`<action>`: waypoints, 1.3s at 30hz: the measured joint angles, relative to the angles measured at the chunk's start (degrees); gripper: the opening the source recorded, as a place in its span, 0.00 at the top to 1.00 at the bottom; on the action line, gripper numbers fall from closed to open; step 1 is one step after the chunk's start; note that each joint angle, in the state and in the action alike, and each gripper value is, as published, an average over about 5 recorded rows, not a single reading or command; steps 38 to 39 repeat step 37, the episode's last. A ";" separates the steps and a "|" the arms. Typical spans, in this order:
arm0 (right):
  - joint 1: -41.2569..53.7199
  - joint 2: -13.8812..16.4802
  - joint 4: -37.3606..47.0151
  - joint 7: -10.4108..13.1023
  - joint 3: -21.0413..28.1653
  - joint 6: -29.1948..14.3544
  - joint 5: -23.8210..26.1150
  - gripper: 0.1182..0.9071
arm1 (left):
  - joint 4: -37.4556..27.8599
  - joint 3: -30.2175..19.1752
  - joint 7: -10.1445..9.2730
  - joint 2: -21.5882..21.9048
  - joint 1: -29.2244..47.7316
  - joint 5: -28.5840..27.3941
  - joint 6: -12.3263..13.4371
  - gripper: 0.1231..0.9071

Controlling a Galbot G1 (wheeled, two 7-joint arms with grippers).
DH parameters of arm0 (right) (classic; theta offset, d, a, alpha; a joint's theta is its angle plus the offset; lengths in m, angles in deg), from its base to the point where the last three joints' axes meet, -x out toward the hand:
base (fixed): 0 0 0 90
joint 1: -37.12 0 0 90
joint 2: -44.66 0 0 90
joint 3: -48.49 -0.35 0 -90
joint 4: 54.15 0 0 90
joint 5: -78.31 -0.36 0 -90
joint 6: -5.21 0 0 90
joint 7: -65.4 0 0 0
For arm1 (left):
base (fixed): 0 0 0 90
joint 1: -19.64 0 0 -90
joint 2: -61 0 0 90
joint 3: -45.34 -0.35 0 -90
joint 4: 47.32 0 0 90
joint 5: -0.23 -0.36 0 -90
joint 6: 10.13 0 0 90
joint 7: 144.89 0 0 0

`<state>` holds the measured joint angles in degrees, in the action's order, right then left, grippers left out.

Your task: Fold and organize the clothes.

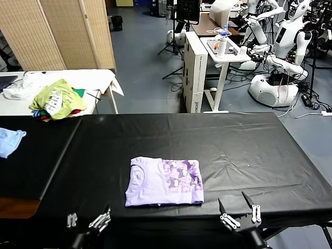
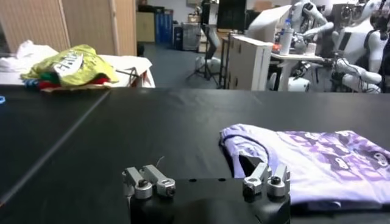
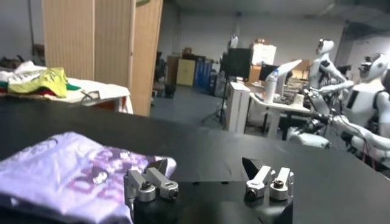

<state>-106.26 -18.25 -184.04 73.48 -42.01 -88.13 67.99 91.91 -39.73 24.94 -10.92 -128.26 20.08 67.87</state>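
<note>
T-shirt (image 1: 165, 182) folded, near-centre of black table (image 1: 244, 150), print up | left gripper (image 1: 88, 220) and right gripper (image 1: 239, 213) both spread apart, empty, at near edge | head view only: light-blue cloth (image 1: 9, 140) far left | beyond: yellow-green garment (image 1: 56, 98) on white table, robots (image 1: 282, 46) far right

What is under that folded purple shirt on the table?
The folded lavender T-shirt lies flat on the black table cover, and only that cover shows around its edges. Whether anything is tucked beneath or inside the folds cannot be seen, because the cloth covers it.
</note>
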 joint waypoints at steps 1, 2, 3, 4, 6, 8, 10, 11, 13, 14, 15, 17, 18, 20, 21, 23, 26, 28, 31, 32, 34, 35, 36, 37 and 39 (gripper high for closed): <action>-0.39 -0.12 0.06 -0.03 0.10 -0.05 0.15 0.00 | -0.10 0.00 -0.02 -0.04 -0.07 -0.05 -0.08 0.00; -0.75 -0.23 0.07 -0.05 0.23 -0.08 0.27 0.00 | -0.23 0.00 -0.05 -0.06 -0.10 -0.07 -0.18 0.00; -1.06 -0.33 0.08 -0.05 0.36 -0.09 0.36 0.00 | -0.38 0.00 -0.07 -0.07 -0.10 -0.07 -0.29 0.00; -1.34 -0.42 0.08 -0.06 0.48 -0.10 0.46 0.00 | -0.50 0.00 -0.07 -0.06 -0.08 -0.06 -0.38 0.00; -1.84 -0.57 0.08 -0.05 0.68 -0.15 0.65 0.00 | -0.70 0.00 -0.05 -0.06 -0.04 -0.05 -0.51 0.00; -2.29 -0.66 0.08 -0.04 0.77 -0.22 0.75 0.00 | -0.85 -0.01 0.02 -0.06 -0.05 -0.04 -0.50 0.00; -2.66 -0.73 0.08 -0.02 0.80 -0.30 0.80 0.00 | -1.01 -0.03 0.10 -0.08 -0.06 -0.05 -0.42 0.00; -2.82 -0.76 0.08 -0.02 0.83 -0.35 0.85 0.00 | -1.10 -0.05 0.14 -0.10 -0.08 -0.06 -0.35 0.00; -3.11 -0.84 0.12 -0.01 0.94 -0.48 1.02 0.00 | -1.25 -0.11 0.23 -0.11 -0.13 -0.09 -0.15 0.00; -3.25 -0.89 0.16 -0.01 1.01 -0.53 1.13 0.00 | -1.33 -0.13 0.33 -0.12 -0.19 -0.13 0.00 0.00; -3.40 -0.93 0.21 -0.01 1.10 -0.60 1.26 0.00 | -1.40 -0.15 0.55 -0.13 -0.27 -0.21 0.21 0.00; -3.70 -1.02 0.32 -0.01 1.31 -0.74 1.48 0.00 | -1.52 -0.16 1.21 -0.18 -0.54 -0.50 0.66 0.00; -3.86 -1.06 0.36 -0.01 1.42 -0.81 1.57 0.00 | -1.56 -0.17 1.54 -0.23 -0.72 -0.68 0.86 0.00; -4.20 -1.15 0.41 -0.01 1.59 -0.92 1.67 0.00 | -1.59 -0.24 2.03 -0.40 -1.06 -0.97 1.16 0.00; -4.38 -1.19 0.40 -0.01 1.64 -0.94 1.69 0.00 | -1.59 -0.30 2.12 -0.49 -1.20 -1.08 1.24 0.00; -4.69 -1.26 0.32 0.01 1.69 -0.96 1.70 0.00 | -1.59 -0.45 2.23 -0.61 -1.38 -1.23 1.37 0.00; -5.00 -1.29 0.13 0.05 1.67 -0.97 1.69 0.00 | -1.56 -0.56 2.35 -0.65 -1.48 -1.37 1.42 0.00; -5.09 -1.29 0.03 0.07 1.64 -0.96 1.67 0.00 | -1.50 -0.57 2.42 -0.64 -1.51 -1.40 1.40 0.00; -5.12 -1.28 -0.02 0.08 1.62 -0.89 1.67 0.00 | -1.42 -0.57 2.50 -0.63 -1.60 -1.42 1.35 0.00; -5.12 -1.27 -0.02 0.09 1.62 -0.85 1.66 0.00 | -1.41 -0.57 2.53 -0.64 -1.65 -1.44 1.34 0.00; -5.12 -1.25 -0.02 0.10 1.63 -0.78 1.65 0.00 | -1.39 -0.57 2.62 -0.68 -1.80 -1.49 1.33 0.00; -5.11 -1.24 -0.01 0.10 1.64 -0.77 1.64 0.00 | -1.39 -0.57 2.69 -0.70 -1.89 -1.53 1.33 0.00; -5.11 -1.24 -0.01 0.11 1.64 -0.76 1.64 0.00 | -1.38 -0.57 2.72 -0.72 -1.94 -1.56 1.33 0.00; -5.11 -1.23 -0.01 0.11 1.64 -0.75 1.63 0.00 | -1.38 -0.57 2.76 -0.73 -2.00 -1.57 1.33 0.00; -5.11 -1.23 -0.01 0.11 1.64 -0.75 1.63 0.00 | -1.38 -0.57 2.76 -0.73 -2.00 -1.57 1.33 0.00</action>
